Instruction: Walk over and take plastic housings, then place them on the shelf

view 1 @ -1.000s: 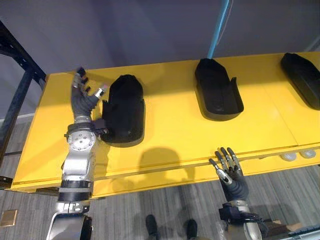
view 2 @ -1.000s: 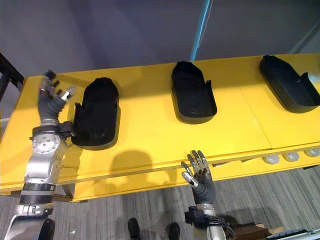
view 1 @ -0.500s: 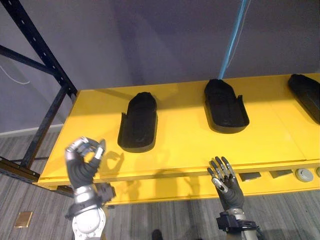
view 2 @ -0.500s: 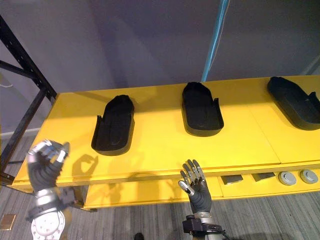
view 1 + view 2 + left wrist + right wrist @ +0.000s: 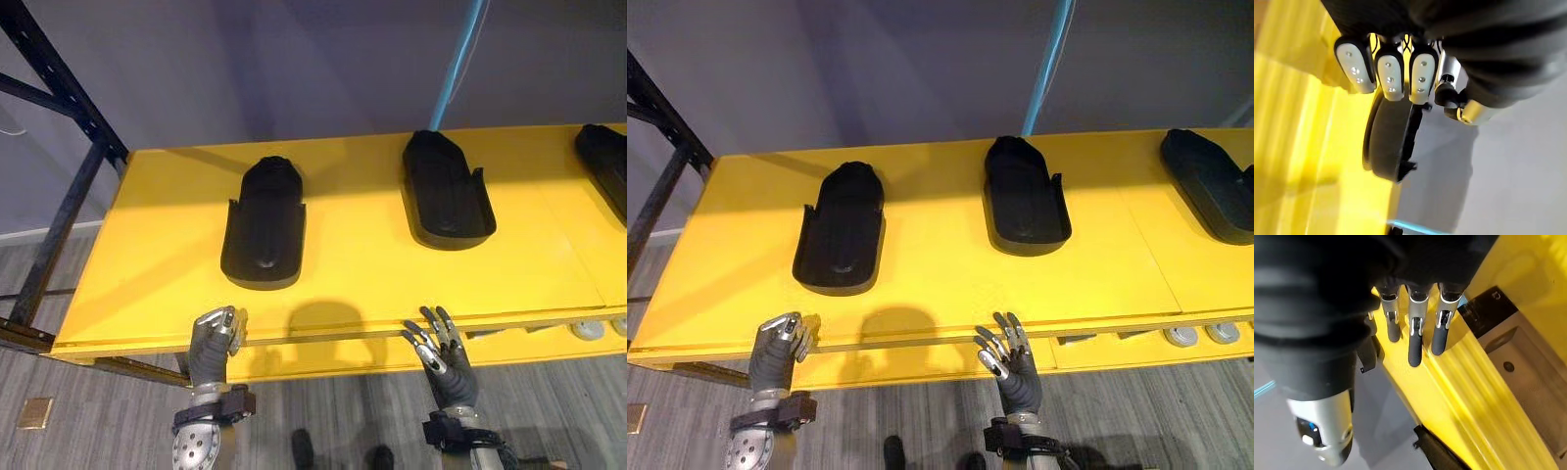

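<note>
Three black plastic housings lie on the yellow shelf [image 5: 353,274]: one at the left [image 5: 265,235], one in the middle [image 5: 446,191], and one cut off at the far right [image 5: 605,162]. My left hand [image 5: 214,343] is at the shelf's front edge, its fingers curled into an empty fist. The left housing [image 5: 1388,144] lies past those curled fingers [image 5: 1388,73] in the left wrist view. My right hand [image 5: 441,354] is raised at the front edge, fingers straight and spread, holding nothing. Its fingers [image 5: 1414,340] point across the shelf's yellow edge [image 5: 1459,396].
A dark metal rack upright [image 5: 59,108] stands at the shelf's left end. A blue pole [image 5: 456,64] rises behind the middle housing. Small round parts [image 5: 1200,335] sit on a lower level at the right. Grey wood-look floor [image 5: 323,431] lies below the shelf.
My left hand has drawn back to the shelf's front edge and curled into a fist. The camera has shifted. The right hand stays open.
</note>
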You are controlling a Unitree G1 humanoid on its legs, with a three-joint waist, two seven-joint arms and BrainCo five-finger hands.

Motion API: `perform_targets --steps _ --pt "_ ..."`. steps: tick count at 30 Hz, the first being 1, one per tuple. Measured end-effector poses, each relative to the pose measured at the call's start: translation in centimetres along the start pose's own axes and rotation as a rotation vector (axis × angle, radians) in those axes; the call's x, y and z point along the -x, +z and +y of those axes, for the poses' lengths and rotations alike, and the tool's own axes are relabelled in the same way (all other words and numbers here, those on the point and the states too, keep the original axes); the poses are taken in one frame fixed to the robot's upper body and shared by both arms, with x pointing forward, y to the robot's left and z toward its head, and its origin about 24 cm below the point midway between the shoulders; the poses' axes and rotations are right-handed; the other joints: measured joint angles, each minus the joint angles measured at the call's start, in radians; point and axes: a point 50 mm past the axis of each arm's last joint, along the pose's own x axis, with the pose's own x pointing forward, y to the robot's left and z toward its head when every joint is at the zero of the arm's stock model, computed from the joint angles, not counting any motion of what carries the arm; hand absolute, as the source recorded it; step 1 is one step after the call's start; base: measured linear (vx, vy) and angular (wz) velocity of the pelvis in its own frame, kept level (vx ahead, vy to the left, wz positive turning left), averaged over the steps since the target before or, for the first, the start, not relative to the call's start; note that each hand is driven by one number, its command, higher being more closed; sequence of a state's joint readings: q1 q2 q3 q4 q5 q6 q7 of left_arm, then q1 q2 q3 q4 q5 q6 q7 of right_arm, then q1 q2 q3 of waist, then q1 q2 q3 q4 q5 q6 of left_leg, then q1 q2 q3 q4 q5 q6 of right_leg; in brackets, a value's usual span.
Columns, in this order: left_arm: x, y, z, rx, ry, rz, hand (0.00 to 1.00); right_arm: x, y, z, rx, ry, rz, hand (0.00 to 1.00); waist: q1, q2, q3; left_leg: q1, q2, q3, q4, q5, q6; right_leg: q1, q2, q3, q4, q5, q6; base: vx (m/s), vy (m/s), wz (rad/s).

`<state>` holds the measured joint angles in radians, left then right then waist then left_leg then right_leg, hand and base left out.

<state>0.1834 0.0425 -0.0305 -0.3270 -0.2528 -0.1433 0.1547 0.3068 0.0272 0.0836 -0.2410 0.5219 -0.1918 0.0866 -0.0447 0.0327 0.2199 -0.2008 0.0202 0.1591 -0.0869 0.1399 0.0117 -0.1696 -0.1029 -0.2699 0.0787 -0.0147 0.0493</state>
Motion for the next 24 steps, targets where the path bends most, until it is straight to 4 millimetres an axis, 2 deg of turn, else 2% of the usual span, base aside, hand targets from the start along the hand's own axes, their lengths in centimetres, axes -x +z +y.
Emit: perform_targets --steps 6,9,17,24 --pt "-2.7 0.5 -1.5 0.016 -0.039 -0.056 1.0 -0.7 -0.1 0.6 -0.01 0.015 -0.021 0.0 -0.017 -0.009 0.021 -0.013 0.0 0.007 0.0 -0.001 -0.001 -0.017 0.001 0.009 0.0 0.003 -0.001 0.0 -0.007 -0.05" --pt "-3.5 0.6 -2.0 0.045 -0.04 -0.071 1.0 -0.7 -0.2 1.0 -0.017 0.031 -0.017 0.0 -0.025 -0.009 0.025 -0.014 0.002 0.011 0.0 -0.002 -0.003 -0.02 0.002 0.013 0.0 0.003 -0.001 0.0 -0.013 -0.03" --pt "-5.0 0.9 -2.6 0.063 -0.046 -0.109 1.0 -0.7 -0.7 1.6 -0.029 0.052 0.005 0.0 -0.026 -0.009 0.039 -0.016 0.011 0.032 0.0 -0.005 -0.007 -0.034 0.01 0.033 0.004 0.004 -0.003 -0.01 -0.021 -0.08" --pt "-7.5 1.4 -3.3 0.045 -0.052 -0.144 1.0 -0.8 -0.8 1.6 -0.027 0.058 0.011 0.0 -0.039 -0.009 0.042 -0.019 0.013 0.033 0.0 -0.005 -0.007 -0.039 0.012 0.035 0.004 0.004 -0.004 0.0 0.0 0.0"
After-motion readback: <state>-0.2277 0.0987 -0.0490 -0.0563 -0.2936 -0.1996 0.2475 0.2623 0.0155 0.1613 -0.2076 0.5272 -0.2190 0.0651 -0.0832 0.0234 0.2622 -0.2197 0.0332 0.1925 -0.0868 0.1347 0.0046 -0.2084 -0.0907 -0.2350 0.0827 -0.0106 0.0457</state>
